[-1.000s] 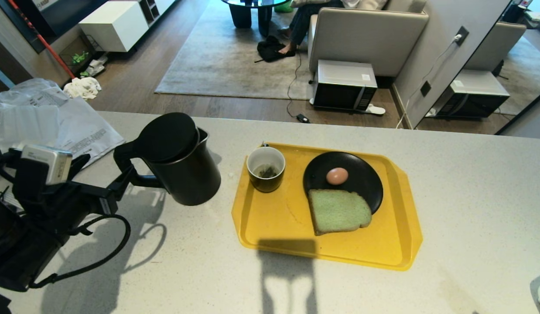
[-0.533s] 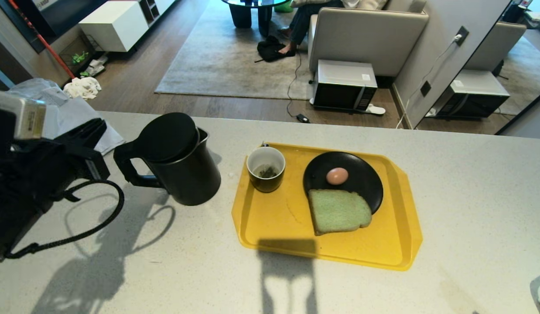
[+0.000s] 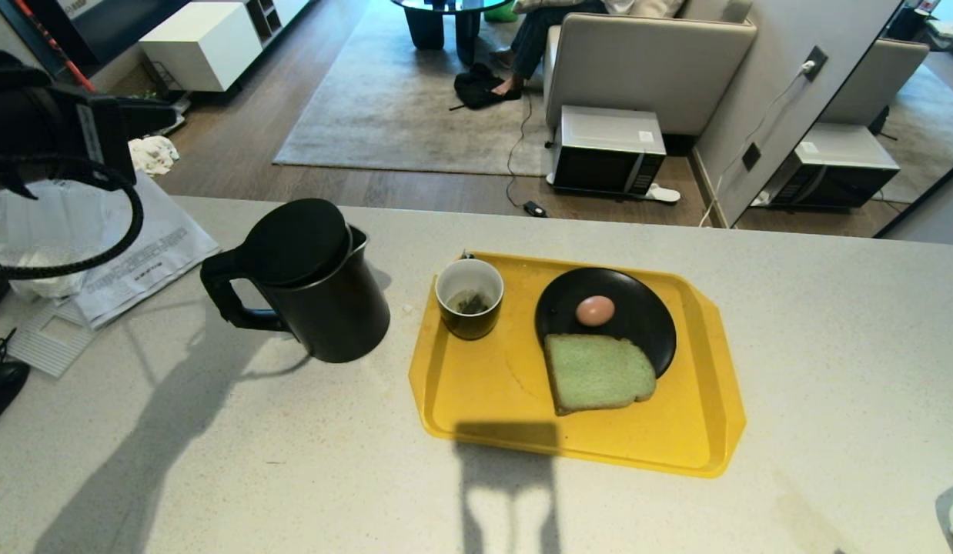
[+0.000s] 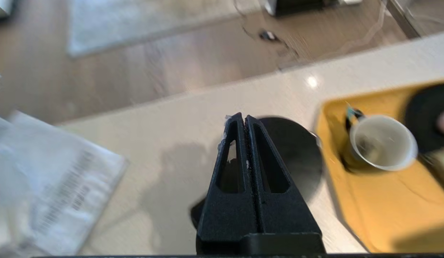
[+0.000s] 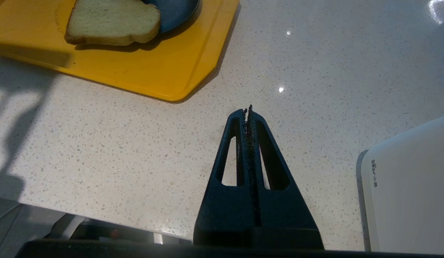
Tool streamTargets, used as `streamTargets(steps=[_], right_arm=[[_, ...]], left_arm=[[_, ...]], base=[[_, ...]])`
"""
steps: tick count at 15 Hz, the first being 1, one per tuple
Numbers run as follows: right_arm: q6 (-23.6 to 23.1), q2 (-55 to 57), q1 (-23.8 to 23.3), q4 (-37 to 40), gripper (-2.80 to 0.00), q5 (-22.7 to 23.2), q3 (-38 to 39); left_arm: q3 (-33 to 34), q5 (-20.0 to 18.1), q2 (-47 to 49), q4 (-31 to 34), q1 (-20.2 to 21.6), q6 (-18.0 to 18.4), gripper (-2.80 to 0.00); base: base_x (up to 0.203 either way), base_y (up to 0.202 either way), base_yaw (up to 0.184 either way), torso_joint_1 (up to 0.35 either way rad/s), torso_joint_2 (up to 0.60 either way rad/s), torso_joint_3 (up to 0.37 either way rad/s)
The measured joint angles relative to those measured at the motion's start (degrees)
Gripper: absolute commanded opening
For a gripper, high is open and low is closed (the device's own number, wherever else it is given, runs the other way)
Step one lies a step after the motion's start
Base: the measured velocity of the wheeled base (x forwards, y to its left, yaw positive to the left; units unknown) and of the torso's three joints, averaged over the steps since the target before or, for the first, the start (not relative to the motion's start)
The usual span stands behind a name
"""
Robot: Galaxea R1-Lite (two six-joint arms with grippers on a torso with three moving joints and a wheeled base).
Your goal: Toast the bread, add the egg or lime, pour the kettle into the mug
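The black kettle (image 3: 307, 285) stands upright on the pale counter, left of the yellow tray (image 3: 700, 431), handle pointing left. On the tray are the mug (image 3: 469, 298) with a tea bag, a black plate (image 3: 638, 304) bearing a brown egg (image 3: 595, 310), and the green bread (image 3: 597, 373) leaning on the plate's near rim. No lime is in view. My left arm (image 3: 53, 115) hangs high at the far left, clear of the kettle. Its gripper (image 4: 242, 116) is shut and empty, well left of the kettle. My right gripper (image 5: 248, 110) is shut over bare counter near the tray's corner (image 5: 154, 75).
Plastic mailer bags (image 3: 138, 246) lie on the counter's left end. A white appliance (image 5: 408, 186) sits beside my right gripper. Beyond the counter's far edge, the floor holds a microwave (image 3: 607, 150) and a sofa with a person's legs (image 3: 534, 46) behind it.
My left gripper came off the kettle handle, shut, and rose away to the upper left. The kettle, the tray's contents and my right arm stayed put.
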Motion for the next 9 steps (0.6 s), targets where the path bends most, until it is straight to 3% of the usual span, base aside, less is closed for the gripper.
streamTargets(steps=[6,9], right_arm=[[0.0,0.0,0.0,0.0,-2.80,0.0,0.0],[0.0,0.0,0.0,0.0,-2.80,0.0,0.0]], left_arm=[[-18.1,-0.3,6.1,30.3,-2.4,-10.1,-2.80],[-19.5,-0.2,8.3,34.2,-2.7,-13.8,-2.80]], base=[[0.000,0.000,0.000,0.000,0.00,0.000],[0.000,0.000,0.000,0.000,0.00,0.000]])
